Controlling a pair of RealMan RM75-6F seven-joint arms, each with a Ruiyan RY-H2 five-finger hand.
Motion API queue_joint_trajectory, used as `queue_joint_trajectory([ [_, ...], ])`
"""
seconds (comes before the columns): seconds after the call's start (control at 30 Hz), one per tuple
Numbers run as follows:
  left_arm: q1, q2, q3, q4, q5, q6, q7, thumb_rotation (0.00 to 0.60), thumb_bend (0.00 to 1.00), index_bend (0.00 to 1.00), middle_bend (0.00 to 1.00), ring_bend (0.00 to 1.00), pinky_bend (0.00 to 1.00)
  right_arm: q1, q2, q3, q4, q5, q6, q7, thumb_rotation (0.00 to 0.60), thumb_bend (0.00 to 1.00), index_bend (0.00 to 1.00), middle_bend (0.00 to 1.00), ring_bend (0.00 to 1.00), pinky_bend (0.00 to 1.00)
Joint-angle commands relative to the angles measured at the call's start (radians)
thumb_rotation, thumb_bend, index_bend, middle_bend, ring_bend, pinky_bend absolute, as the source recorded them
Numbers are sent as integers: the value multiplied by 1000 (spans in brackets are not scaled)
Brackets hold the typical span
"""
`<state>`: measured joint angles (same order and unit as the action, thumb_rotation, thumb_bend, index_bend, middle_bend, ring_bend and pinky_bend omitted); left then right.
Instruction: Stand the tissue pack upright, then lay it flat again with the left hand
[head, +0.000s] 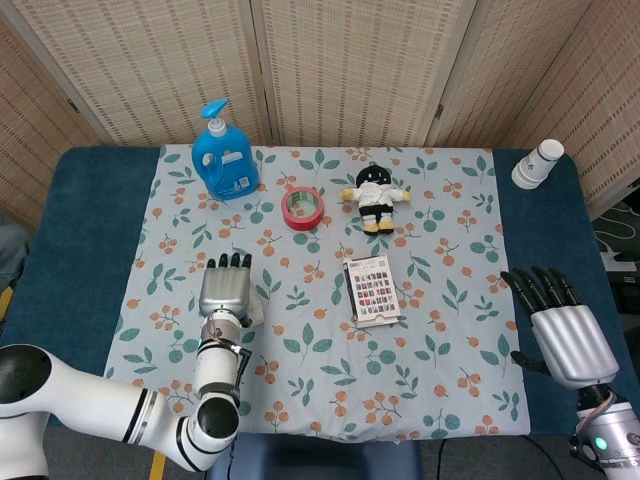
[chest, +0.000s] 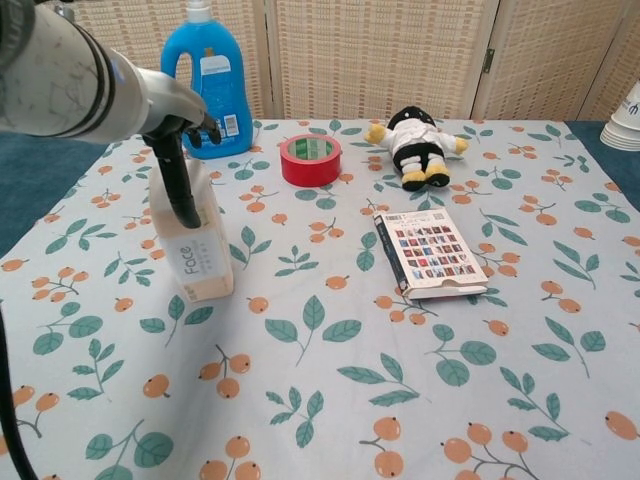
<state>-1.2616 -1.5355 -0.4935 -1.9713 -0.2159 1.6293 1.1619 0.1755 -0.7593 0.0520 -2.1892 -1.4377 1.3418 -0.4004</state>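
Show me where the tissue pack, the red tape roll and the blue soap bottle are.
tissue pack (chest: 197, 262): chest view, on its front face by the printed word.
red tape roll (chest: 310, 160): chest view, on its red outer wall.
blue soap bottle (head: 225, 165): head view, on the blue body.

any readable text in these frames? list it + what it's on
"Face": printed sideways on the front of the tissue pack.
Blue bottle: white label, print too small to read.
Book: cover grid and a text line along its top edge, both too small.
Red tape roll: nothing readable.
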Motion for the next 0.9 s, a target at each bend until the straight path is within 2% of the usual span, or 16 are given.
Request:
queue_joint_trajectory([
  [0.03,8,-1,5,16,0,-7,6,600,150,0,50,0,108,1,-1,0,1,2,-2,-2,600,66,0,58,0,28],
  [0.2,22,-5,14,28,16,-18,7,600,150,0,71,0,109,3,-4,2,3,7,-2,-3,600,67,0,58,0,28],
  [0.37,30,-16,44,35,67,-17,5,600,164,18,148,0,116,4,-4,3,2,12,-2,-7,600,67,21,58,0,28],
  [0.57,39,-30,70,55,94,-7,19,600,204,138,264,12,119,4,-5,3,1,12,0,-8,600,67,43,58,0,28],
  [0.9,59,-41,97,47,232,23,-12,600,267,338,459,159,154,5,-6,3,2,13,-1,-7,600,67,43,58,0,28],
])
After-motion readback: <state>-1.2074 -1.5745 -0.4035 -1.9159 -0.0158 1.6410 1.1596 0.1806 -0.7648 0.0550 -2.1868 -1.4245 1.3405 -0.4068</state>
